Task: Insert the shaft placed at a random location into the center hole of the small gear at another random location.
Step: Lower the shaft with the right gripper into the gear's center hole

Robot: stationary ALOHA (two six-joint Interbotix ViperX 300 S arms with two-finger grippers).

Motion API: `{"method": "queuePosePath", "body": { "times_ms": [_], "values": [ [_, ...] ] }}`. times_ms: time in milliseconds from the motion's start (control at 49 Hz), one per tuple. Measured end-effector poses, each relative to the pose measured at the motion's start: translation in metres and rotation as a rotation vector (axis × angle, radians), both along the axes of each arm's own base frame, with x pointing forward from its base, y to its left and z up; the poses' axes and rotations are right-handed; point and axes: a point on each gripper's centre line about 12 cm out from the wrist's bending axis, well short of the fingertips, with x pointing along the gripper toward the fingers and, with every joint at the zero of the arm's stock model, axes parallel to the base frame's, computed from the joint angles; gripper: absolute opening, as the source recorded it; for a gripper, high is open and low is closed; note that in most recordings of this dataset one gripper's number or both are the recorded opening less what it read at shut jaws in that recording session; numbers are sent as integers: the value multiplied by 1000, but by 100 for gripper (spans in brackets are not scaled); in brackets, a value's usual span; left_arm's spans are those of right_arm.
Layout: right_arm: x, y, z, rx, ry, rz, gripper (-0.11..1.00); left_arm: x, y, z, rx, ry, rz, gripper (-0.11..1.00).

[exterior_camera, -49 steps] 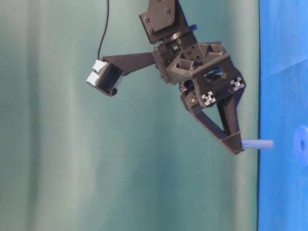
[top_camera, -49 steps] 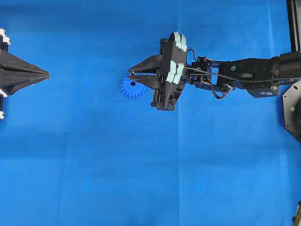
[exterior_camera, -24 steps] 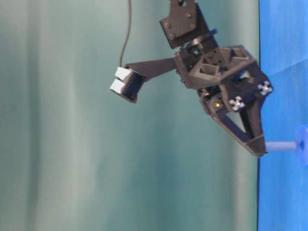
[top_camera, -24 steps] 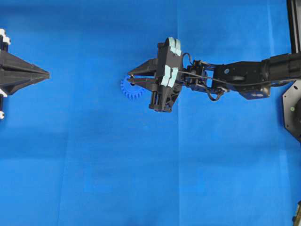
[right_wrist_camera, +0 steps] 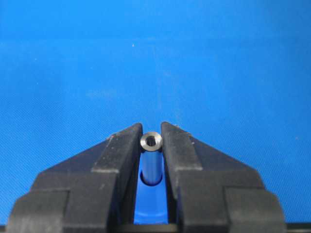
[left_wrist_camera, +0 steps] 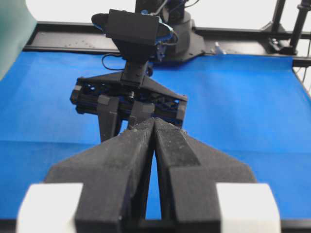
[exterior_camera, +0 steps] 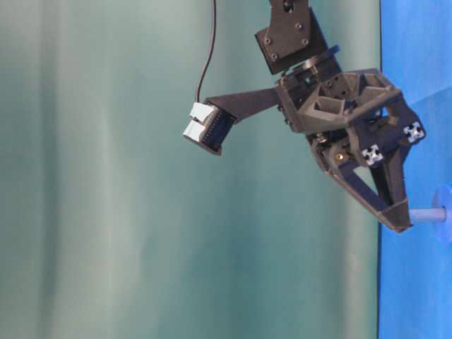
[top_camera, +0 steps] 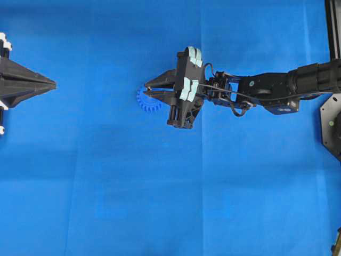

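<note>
My right gripper (top_camera: 148, 88) (right_wrist_camera: 151, 127) is shut on the shaft (right_wrist_camera: 151, 141), a small silver pin held upright between the black fingers. Its lower end meets the small gear (right_wrist_camera: 151, 206) (top_camera: 145, 103), a blue cogwheel lying flat right under the fingertips. A dark rim of the center hole (right_wrist_camera: 151, 183) shows around the pin's foot. From table level, the shaft (exterior_camera: 425, 215) reaches from the gripper (exterior_camera: 400, 223) to the gear's hub (exterior_camera: 445, 213). My left gripper (top_camera: 53, 84) (left_wrist_camera: 154, 122) is shut and empty, far to the left.
Blue cloth (top_camera: 160, 202) covers the whole table. The right arm (top_camera: 266, 88) stretches in from the right edge. A black frame rail (top_camera: 333, 26) runs along the far right, with the arm's base (top_camera: 331, 122) below it.
The right gripper has come down and a little left with the shaft. The pin's tip, apart from the gear a second ago, now reaches the hub. The left arm has not moved.
</note>
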Motion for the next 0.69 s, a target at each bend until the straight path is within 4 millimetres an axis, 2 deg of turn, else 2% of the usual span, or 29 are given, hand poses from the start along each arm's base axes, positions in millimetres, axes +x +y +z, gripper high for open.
{"method": "queuePosePath", "body": {
  "times_ms": [408, 694],
  "values": [
    [0, 0, -22, 10, 43, -4, 3, 0, 0, 0, 0, 0, 0, 0],
    [0, 0, -25, 12, 51, -5, 3, 0, 0, 0, 0, 0, 0, 0]
  ]
}}
